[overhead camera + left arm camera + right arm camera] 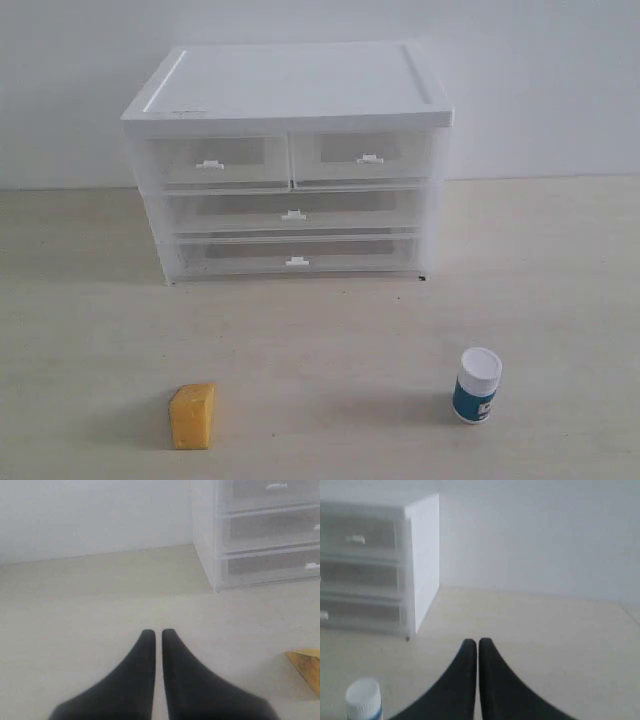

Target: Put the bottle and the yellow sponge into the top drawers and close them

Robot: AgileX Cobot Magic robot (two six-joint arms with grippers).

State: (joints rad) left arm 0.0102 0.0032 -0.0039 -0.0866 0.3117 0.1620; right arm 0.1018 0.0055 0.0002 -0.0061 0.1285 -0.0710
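Note:
The yellow sponge (192, 416) stands on the table at the front left; its corner (306, 666) shows at the edge of the left wrist view. The teal bottle (476, 385) with a white cap stands at the front right, and its cap (363, 698) shows in the right wrist view. Behind them the white-topped cabinet (290, 85) has both top drawers shut, the left one (212, 160) and the right one (365, 155). My left gripper (157, 632) is shut and empty above bare table. My right gripper (477, 642) is shut and empty too. Neither arm shows in the exterior view.
Two wider clear drawers (292, 213) sit shut below the top pair. A pale wall stands right behind the cabinet. Light table surface (330, 340) lies between the cabinet and the two objects.

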